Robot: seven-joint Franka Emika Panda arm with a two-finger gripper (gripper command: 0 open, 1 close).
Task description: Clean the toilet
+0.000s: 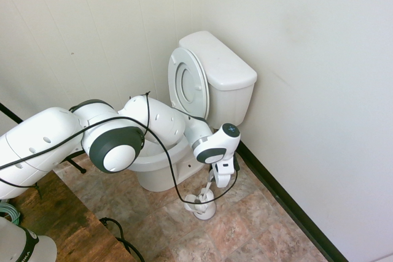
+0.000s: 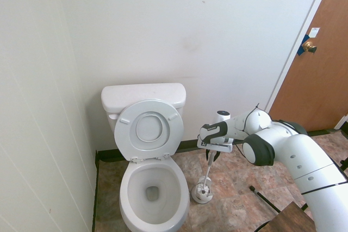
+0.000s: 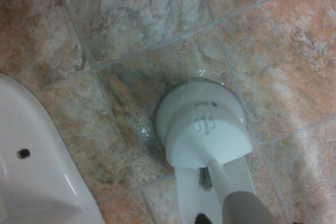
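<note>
The white toilet (image 1: 228, 83) stands against the wall with its seat and lid (image 2: 150, 129) raised and the bowl (image 2: 130, 186) open. Part of its base shows in the wrist view (image 3: 31, 177). Beside it on the tiled floor stands a small white brush holder (image 1: 202, 205) (image 2: 203, 193) (image 3: 202, 124) with a toilet brush in it. The brush's thin handle (image 2: 207, 173) (image 3: 227, 188) rises straight up to my gripper (image 1: 218, 182) (image 2: 211, 157), which hangs directly over the holder at the top of the handle. Whether it grips the handle is not visible.
A white wall with a dark baseboard (image 1: 288, 204) runs close behind the holder. A brown door (image 2: 318, 74) is at the far right. A wooden surface (image 1: 52, 219) lies under the arm. Tiled floor (image 2: 239, 210) surrounds the holder.
</note>
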